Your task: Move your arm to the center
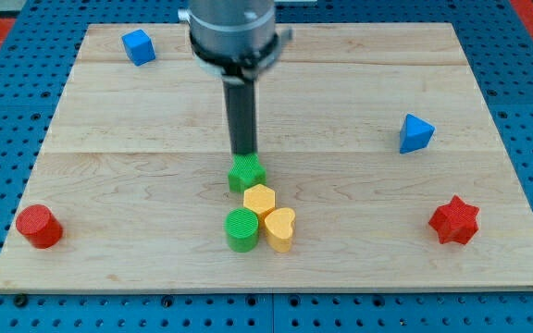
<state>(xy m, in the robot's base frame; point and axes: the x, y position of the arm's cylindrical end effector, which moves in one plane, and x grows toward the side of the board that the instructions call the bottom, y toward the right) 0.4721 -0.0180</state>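
My tip point(244, 154) comes down from the view's top, near the middle of the wooden board point(340, 102). It stands just above a green star block point(246, 173), touching or almost touching its upper edge. Below the star sit a yellow hexagon block point(260, 199), a green cylinder block point(242, 229) and a yellow heart block point(280, 228), packed close together.
A blue cube block point(138, 46) lies at the view's top left. A blue triangular block point(415, 133) lies at the right. A red star block point(454, 220) sits at the lower right. A red cylinder block point(38, 226) sits at the lower left.
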